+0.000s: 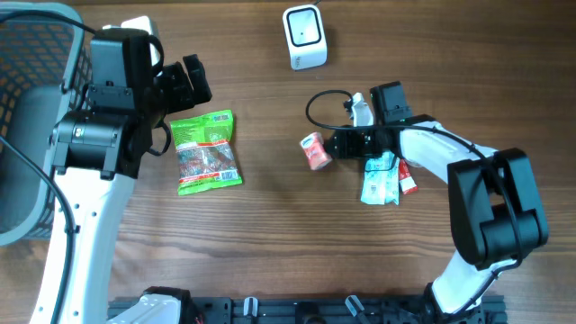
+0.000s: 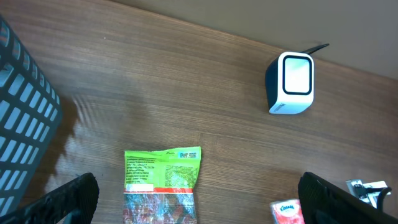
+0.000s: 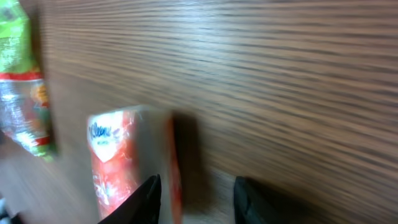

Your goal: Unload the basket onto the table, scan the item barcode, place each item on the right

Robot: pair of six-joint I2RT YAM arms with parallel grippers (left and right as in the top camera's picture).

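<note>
A small red tissue pack [image 1: 315,150] lies on the wooden table, below the white barcode scanner [image 1: 303,36]. My right gripper [image 1: 336,144] sits just right of the pack. In the right wrist view its jaws [image 3: 199,200] stand apart over bare wood, with the pack [image 3: 118,162] against the left finger and its edge just inside the gap. My left gripper [image 2: 202,208] is wide open above a green snack packet [image 2: 163,180]. The scanner [image 2: 291,83] and a corner of the tissue pack [image 2: 287,213] also show there.
The green packet [image 1: 207,151] lies left of centre. Teal and white sachets [image 1: 380,178] and a red one [image 1: 407,178] lie under the right arm. A grey mesh basket [image 1: 31,63] fills the far left. A black cable [image 1: 317,101] loops near the right gripper.
</note>
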